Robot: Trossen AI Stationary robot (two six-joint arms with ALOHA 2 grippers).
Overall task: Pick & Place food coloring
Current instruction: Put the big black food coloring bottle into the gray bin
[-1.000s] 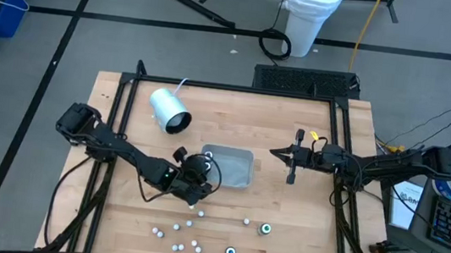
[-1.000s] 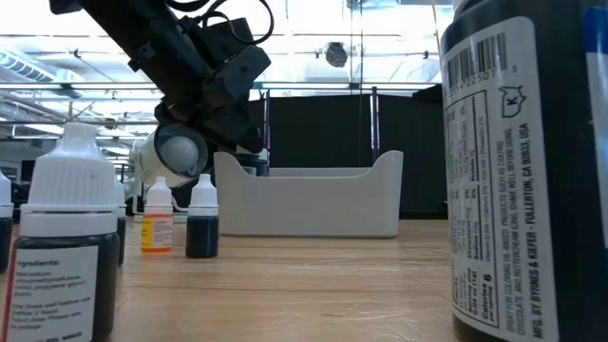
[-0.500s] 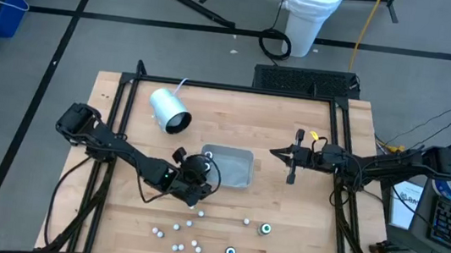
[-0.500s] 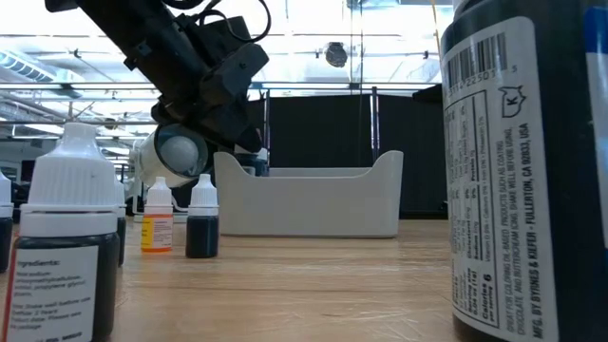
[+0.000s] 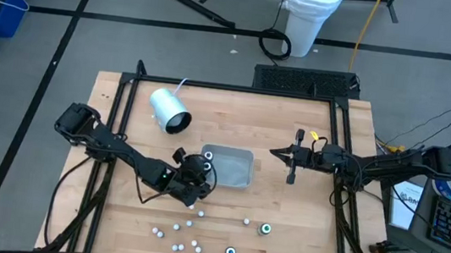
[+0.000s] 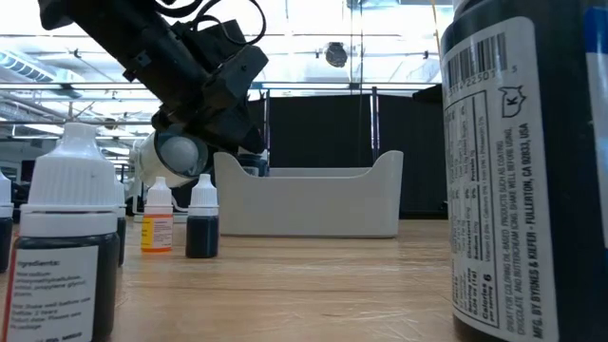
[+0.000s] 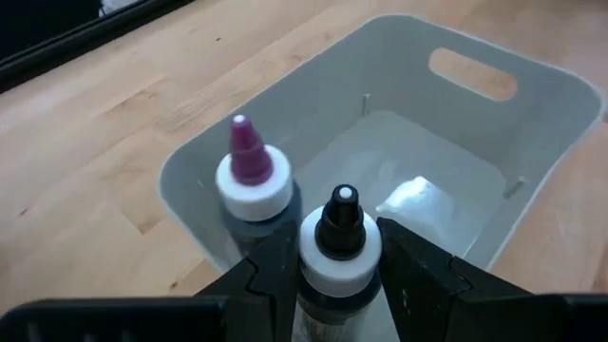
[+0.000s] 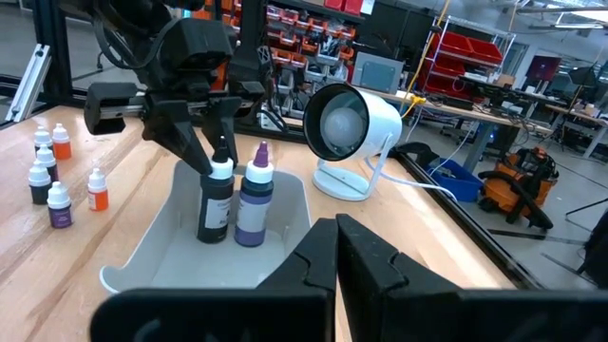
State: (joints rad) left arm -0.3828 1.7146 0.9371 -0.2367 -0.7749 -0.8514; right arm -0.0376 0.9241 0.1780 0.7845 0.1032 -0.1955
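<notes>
A food coloring bottle point(image 7: 340, 237) with a black tip and a white cap stands upright inside the grey tray point(image 5: 238, 169), at its left end, with my left gripper point(image 7: 340, 277) shut on it. Beside it in the tray stands a purple-tipped bottle point(image 7: 252, 176). Several more small bottles point(image 5: 175, 236) stand loose on the wood near the table's front edge. My right gripper point(image 5: 278, 153) hovers shut, right of the tray, with nothing in it. My left gripper pinches the bottle's white cap point(image 8: 220, 171) between its two fingers point(image 7: 408, 271), one on each side. The fingers slant down from the table's left. The bottle stays upright, its base point(image 8: 211, 236) down at the tray floor beside the purple-tipped bottle.
A white-and-grey cylinder with a cord point(image 5: 168, 110) lies at the far left of the table. Two green-topped dark bottles point(image 5: 265, 229) stand near the front edge. In the low view a large dark bottle point(image 6: 532, 171) and a white-capped one point(image 6: 71, 247) stand close to the camera.
</notes>
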